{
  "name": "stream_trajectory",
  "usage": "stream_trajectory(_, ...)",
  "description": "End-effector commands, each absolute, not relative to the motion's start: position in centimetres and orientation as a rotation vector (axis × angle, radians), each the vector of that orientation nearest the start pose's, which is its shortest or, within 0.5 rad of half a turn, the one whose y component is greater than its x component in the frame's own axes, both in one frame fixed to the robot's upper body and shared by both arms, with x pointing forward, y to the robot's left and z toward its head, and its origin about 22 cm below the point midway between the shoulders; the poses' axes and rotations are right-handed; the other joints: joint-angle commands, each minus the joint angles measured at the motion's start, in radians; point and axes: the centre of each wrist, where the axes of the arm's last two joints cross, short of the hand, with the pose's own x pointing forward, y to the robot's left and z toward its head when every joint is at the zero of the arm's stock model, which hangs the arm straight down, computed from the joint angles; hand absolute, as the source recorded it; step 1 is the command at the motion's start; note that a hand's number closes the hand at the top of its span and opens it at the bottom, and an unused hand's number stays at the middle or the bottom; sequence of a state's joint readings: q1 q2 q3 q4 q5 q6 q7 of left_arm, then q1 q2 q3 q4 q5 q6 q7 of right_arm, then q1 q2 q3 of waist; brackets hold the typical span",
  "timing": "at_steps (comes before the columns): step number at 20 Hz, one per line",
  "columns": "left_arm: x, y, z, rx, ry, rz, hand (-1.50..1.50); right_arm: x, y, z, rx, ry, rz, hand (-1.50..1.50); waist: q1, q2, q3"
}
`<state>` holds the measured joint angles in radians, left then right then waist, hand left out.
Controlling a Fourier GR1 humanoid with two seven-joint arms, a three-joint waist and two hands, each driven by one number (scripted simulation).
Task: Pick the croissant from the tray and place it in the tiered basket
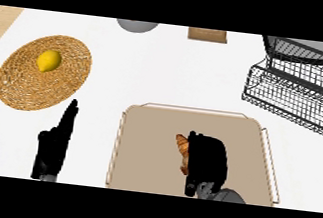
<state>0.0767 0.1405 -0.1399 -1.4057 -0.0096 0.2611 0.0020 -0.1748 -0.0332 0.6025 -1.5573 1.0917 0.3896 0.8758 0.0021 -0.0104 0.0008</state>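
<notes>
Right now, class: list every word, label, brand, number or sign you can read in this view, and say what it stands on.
None can be read. The tray, croissant, wire tiered basket, woven mat and lemon show no writing. The brown item at the top edge shows no legible text.

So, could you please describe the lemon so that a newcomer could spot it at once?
Look at the counter's far left, where a round woven mat lies beyond the resting left hand. The lemon sits on its upper part, the only bright yellow thing in view.
</notes>
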Motion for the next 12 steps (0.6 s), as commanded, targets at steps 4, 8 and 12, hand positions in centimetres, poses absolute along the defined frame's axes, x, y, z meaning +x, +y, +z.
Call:
stream_trajectory(4,20.6,25.2,-6.1,0.264,-1.292,-0.028,0.0,23.8,-7.4,2.1,-1.022,-0.918,1.332,1.5,0.002,0.01,-0.001)
stream_trajectory(8,20.9,23.9,-5.3,0.272,-1.296,0.017,0.0,23.1,-21.3,3.3,-1.016,-0.925,1.25,1.5,-0.044,0.006,0.001)
stream_trajectory(12,19.4,25.6,-6.0,0.307,-1.278,0.052,0.0,23.7,-31.2,5.6,-1.012,-0.936,1.087,1.5,-0.082,0.007,0.004)
